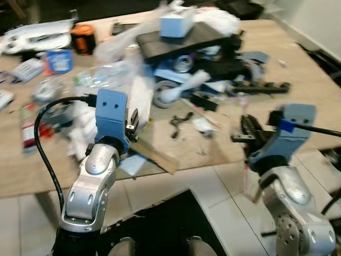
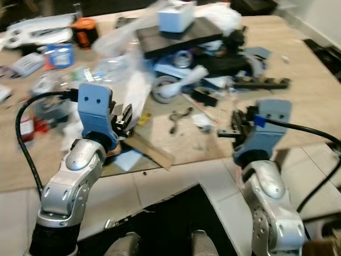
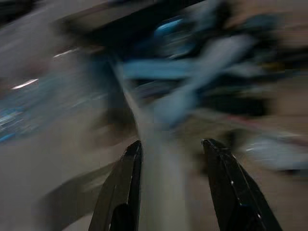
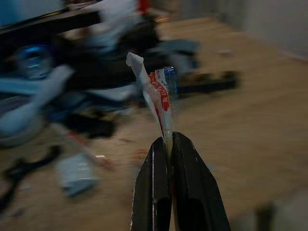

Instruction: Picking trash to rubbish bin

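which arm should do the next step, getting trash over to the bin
The right. The right gripper is already shut on a red-and-white wrapper, ready to carry. The left gripper is open and holds nothing, hovering over the cluttered wooden board.

On the wooden board (image 1: pixel 298 69), a heap of clutter topped by a pale blue box (image 1: pixel 176 23) lies centre-back, an orange cup (image 1: pixel 83 37) far left, black power strip (image 1: pixel 262 85) right of the heap.

My head stereo pair looks forward-down over cluttered tabletop (image 1: pixel 298 80), both arms in foreground. Wrist views look along own fingers, close and low; all share blurred blue-black clutter pile (image 2: pixel 202 58).
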Robot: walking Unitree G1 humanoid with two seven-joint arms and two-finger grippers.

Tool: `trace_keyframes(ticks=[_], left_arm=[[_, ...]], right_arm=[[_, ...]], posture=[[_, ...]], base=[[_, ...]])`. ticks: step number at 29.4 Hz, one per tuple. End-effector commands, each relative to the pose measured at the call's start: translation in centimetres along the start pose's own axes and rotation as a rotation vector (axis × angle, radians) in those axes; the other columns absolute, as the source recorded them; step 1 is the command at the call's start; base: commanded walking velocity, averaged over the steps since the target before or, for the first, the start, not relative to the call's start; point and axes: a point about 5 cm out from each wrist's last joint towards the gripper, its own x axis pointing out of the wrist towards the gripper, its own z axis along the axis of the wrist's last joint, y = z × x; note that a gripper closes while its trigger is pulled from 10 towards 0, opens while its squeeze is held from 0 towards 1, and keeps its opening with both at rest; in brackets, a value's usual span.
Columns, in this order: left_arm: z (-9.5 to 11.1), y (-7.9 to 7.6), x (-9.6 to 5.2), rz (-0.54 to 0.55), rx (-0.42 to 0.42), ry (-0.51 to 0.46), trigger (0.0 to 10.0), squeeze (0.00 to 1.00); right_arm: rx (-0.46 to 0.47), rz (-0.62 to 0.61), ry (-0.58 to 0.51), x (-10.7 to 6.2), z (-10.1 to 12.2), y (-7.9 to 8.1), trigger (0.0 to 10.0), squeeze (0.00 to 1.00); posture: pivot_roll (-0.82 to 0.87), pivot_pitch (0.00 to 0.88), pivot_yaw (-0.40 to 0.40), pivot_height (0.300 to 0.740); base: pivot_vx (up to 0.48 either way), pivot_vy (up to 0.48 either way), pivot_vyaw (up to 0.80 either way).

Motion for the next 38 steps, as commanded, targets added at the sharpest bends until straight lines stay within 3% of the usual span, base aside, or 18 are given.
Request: trace_keyframes(ticks=[1,13,28,34,38], left_arm=[[0.1,-0.4,-0.2,-0.018,-0.005,0.001,10.0,0.0],[0.1,-1.3,-0.5,-0.069,-0.021,-0.007,10.0,0.0],[-0.1,-2.0,-0.8,-0.123,-0.033,-0.004,10.0,0.0],[-0.1,-3.3,-1.2,-0.239,-0.049,-0.002,10.0,0.0],[-0.4,-3.3,-1.2,-0.219,-0.058,0.009,10.0,0.0]], right_arm=[[0.003,-0.001,-0.017,-0.3,0.2,0.1,10.0,0.0],[0.018,0.007,-0.02,-0.5,0.0,0.9,10.0,0.0],[0.047,-0.02,-0.008,-0.3,-0.1,0.7,10.0,0.0],[0.053,-0.048,-0.012,-0.1,-0.1,0.4,10.0,0.0],[0.044,-0.046,-0.015,0.2,0.0,0.4,10.0,0.0]], posture=[[0.01,0.205,0.003,0.74],[0.01,0.192,-0.004,0.74],[0.0,0.194,-0.012,0.74],[0.0,0.2,-0.016,0.74],[0.0,0.2,-0.016,0.74]], base=[[0.0,0.0,-0.8],[0.0,0.0,-0.8],[0.0,0.0,-0.8],[0.0,0.0,-0.8],[0.0,0.0,-0.8]])
